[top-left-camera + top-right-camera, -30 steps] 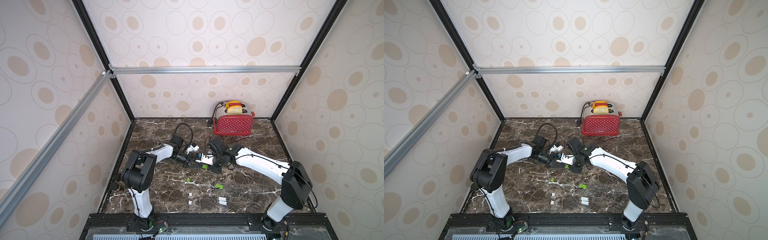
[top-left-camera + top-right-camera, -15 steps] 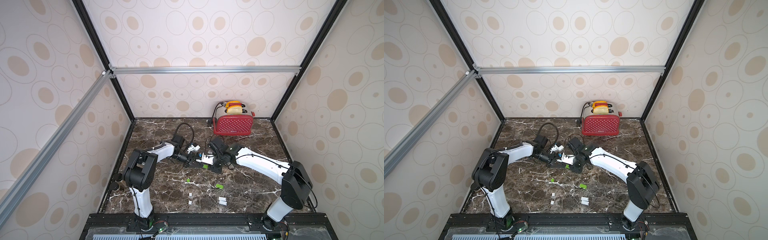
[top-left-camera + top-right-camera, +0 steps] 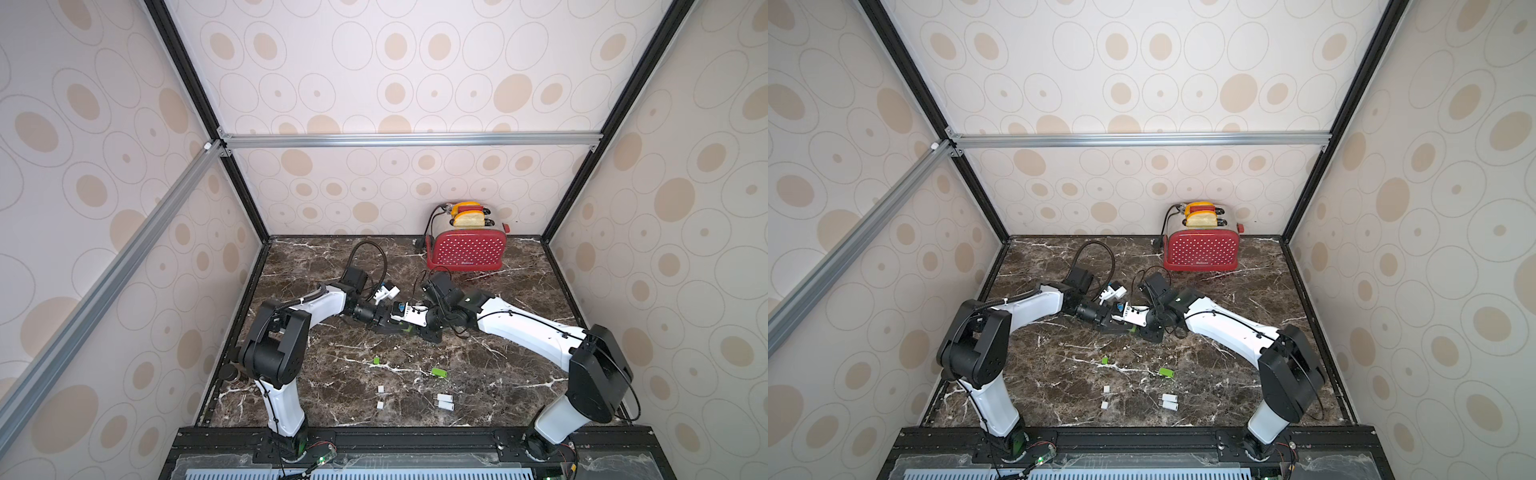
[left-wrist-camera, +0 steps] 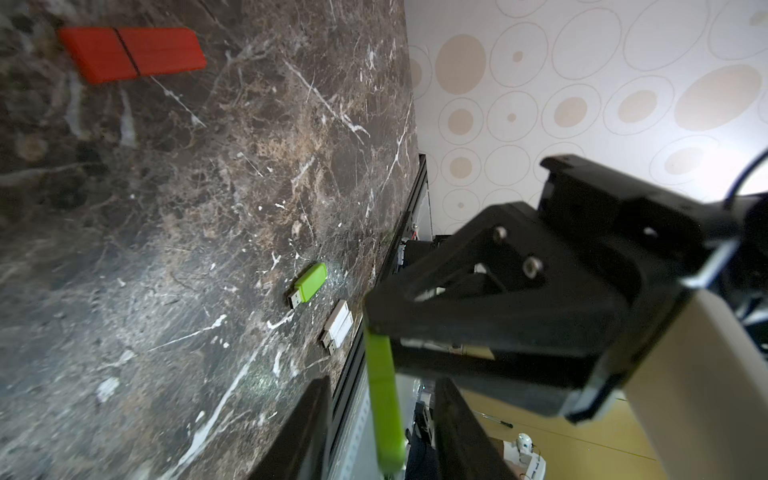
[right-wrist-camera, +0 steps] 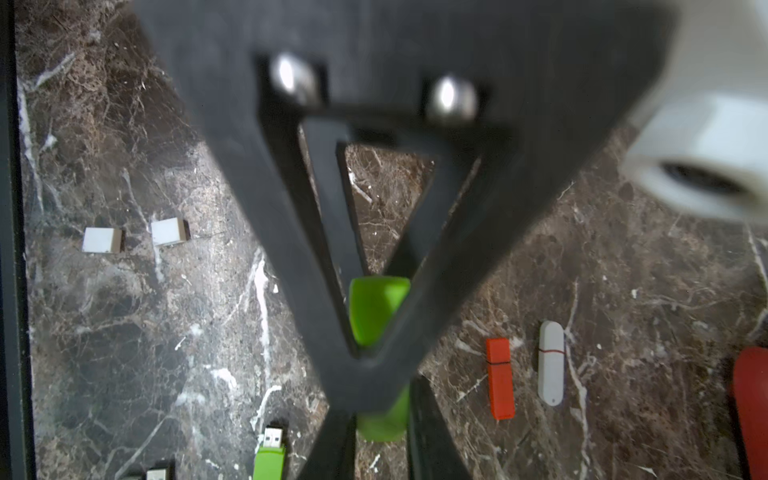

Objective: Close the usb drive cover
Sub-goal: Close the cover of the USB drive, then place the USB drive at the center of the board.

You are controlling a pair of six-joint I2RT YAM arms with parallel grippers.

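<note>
A green usb drive (image 4: 388, 415) hangs level above the marble table (image 3: 332, 374), mid-table. My right gripper (image 5: 380, 411) is shut on one end of it (image 5: 382, 424). The other end lies between the fingers of my left gripper (image 4: 384, 390), which is open, with a gap on each side of the drive. A faint seam crosses the green body and no metal plug shows, so its cover looks seated. In both top views the two grippers (image 3: 384, 322) (image 3: 417, 326) meet nose to nose, and only a green sliver (image 3: 1133, 329) shows.
Nearer the front lie a green drive with a bare plug (image 3: 439, 372), a green cap (image 3: 376, 360), two white caps (image 3: 380, 389) and two white drives (image 3: 444, 401). A red toaster (image 3: 467, 251) stands at the back. Capped red (image 5: 500, 378) and white (image 5: 550, 361) drives lie nearby.
My left gripper has opened off the green drive. Both arms have shifted a little, and the right gripper still holds the drive.
</note>
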